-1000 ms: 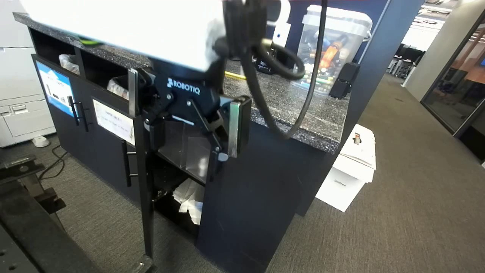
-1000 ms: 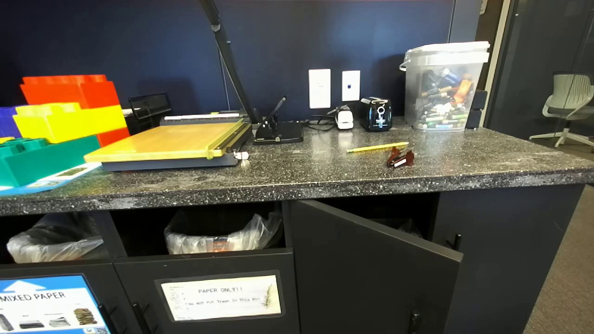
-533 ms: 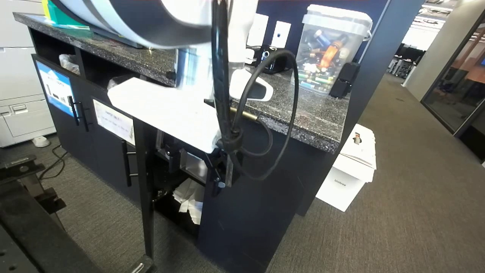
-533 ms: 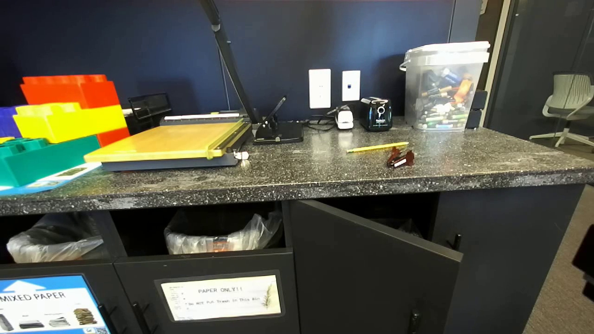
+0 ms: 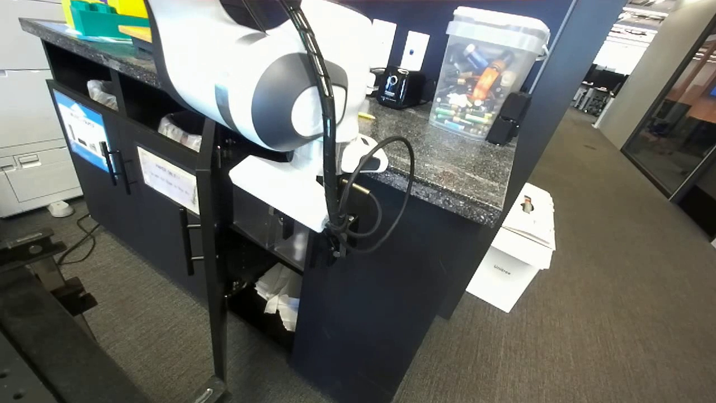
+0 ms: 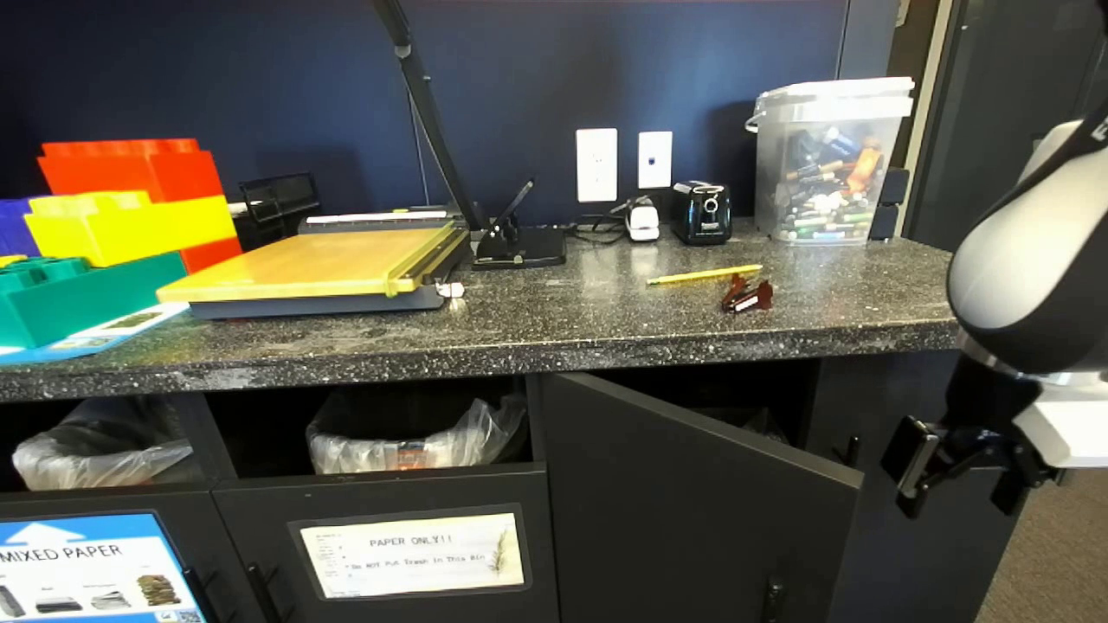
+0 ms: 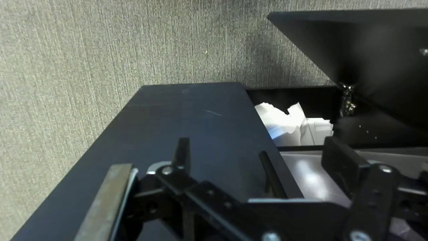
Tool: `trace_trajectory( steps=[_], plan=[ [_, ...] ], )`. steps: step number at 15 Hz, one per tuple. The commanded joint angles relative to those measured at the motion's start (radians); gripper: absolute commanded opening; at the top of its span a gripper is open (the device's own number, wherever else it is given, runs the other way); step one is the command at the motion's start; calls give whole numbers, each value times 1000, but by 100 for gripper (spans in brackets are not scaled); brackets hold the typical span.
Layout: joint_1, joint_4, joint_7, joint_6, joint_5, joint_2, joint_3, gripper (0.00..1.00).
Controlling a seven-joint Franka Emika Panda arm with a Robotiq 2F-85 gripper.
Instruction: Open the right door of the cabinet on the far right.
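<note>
The cabinet (image 6: 1004, 333) has a speckled grey stone top. Its right door (image 7: 187, 120), a plain dark navy panel, looks closed; it also shows in both exterior views (image 5: 369, 302) (image 6: 909, 398). The door's black bar handle (image 7: 271, 174) is near its edge; it also shows in an exterior view (image 6: 853, 451). My gripper (image 7: 262, 160) is open and empty. In the wrist view the handle appears between its fingers, with no visible contact. The gripper also shows in an exterior view (image 6: 961, 484), right of the handle, in front of the door. In the opposite exterior view the wrist mostly hides it.
The twin left door (image 6: 692, 502) stands partly open beside the gripper; it shows in the wrist view (image 7: 361, 50). White papers (image 7: 294, 124) lie inside. A pencil (image 6: 705, 274), staple remover (image 6: 746, 294) and battery bucket (image 6: 827, 164) stand on top. A white box (image 5: 512, 252) is beside the cabinet.
My arm has swung and lowered the gripper to the front of the right door. It has entered an exterior view from the right side. The doors have not visibly moved.
</note>
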Motion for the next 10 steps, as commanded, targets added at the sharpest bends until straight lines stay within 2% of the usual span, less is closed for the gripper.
trace_trajectory(
  steps=[1,6,10],
  plan=[
    [1,156,17,24,14,116,15,100],
    [7,238,19,58,11,211,26,100],
    [-29,193,-11,207,10,233,76,100]
  ],
)
